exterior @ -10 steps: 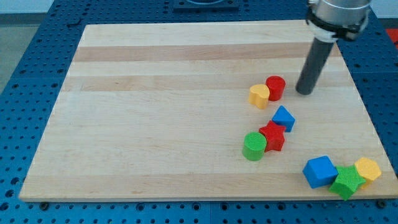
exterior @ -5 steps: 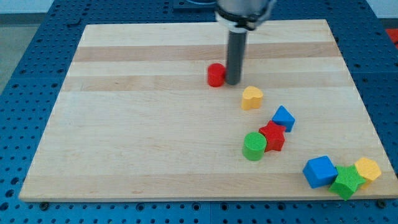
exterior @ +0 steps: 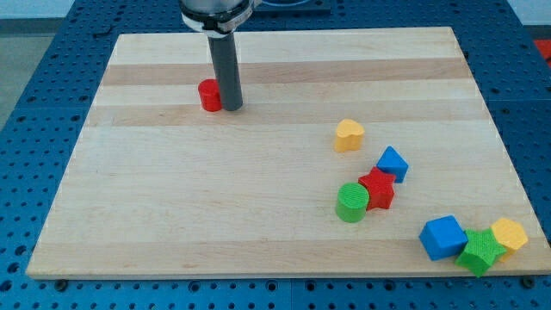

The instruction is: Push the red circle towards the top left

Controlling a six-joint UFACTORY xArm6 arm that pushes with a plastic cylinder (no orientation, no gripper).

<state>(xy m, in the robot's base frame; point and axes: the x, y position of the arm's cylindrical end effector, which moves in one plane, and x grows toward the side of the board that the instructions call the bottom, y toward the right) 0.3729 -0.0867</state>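
The red circle (exterior: 208,95) is a small red cylinder on the wooden board (exterior: 172,189), in the upper left part of the view. My tip (exterior: 232,108) stands right beside it on its right, touching or nearly touching its side. The dark rod rises from there to the top of the view.
A yellow heart (exterior: 348,135) lies right of centre. Below it sit a blue block (exterior: 393,163), a red star (exterior: 377,189) and a green cylinder (exterior: 351,202). At the bottom right are a blue cube (exterior: 443,237), a green star (exterior: 480,251) and a yellow hexagon (exterior: 510,233).
My tip has swept from the right side to the upper left, pushing the red circle away from the yellow heart and leftward across the board. The heart has shifted slightly left; the other blocks have stayed put.
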